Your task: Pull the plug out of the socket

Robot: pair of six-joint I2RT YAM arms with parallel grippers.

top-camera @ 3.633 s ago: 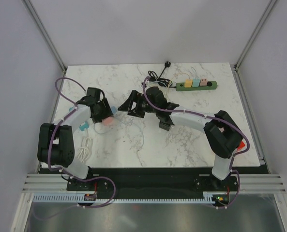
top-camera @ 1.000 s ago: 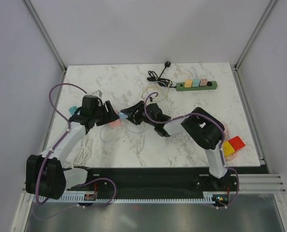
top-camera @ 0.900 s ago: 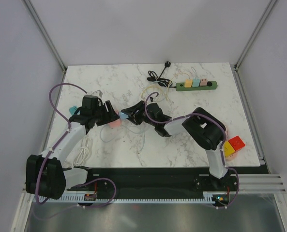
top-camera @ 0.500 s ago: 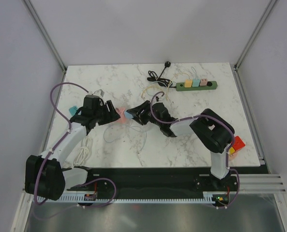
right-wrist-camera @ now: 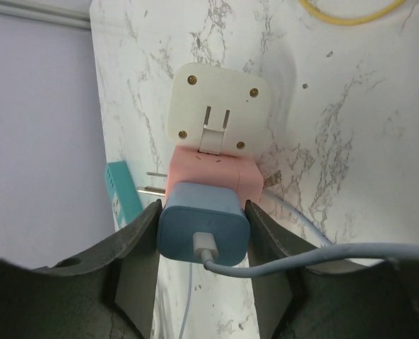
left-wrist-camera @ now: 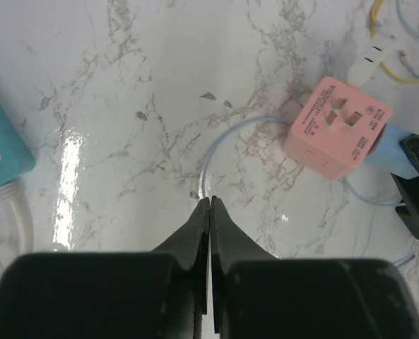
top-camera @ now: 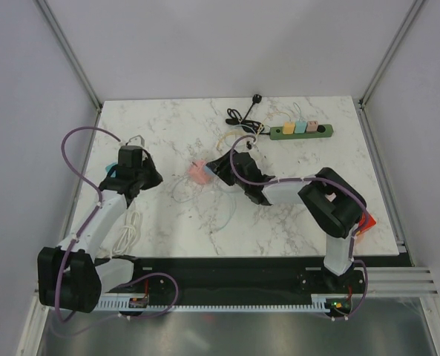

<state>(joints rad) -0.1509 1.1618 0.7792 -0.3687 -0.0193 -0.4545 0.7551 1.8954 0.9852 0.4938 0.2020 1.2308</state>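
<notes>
our right gripper (right-wrist-camera: 203,213) grasps the blue plug (right-wrist-camera: 203,227) plugged into the pink socket (right-wrist-camera: 213,174); left gripper (left-wrist-camera: 209,209) clenched, empty.

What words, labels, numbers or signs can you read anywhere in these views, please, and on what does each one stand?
On the pink cube-shaped plastic socket: several short lines of tiny grey print on its face, too small to read.
On the light blue plastic charger plug: no marking visible.
On the green plastic power strip: nothing can be made out from the top view.
No text is legible anywhere.
</notes>
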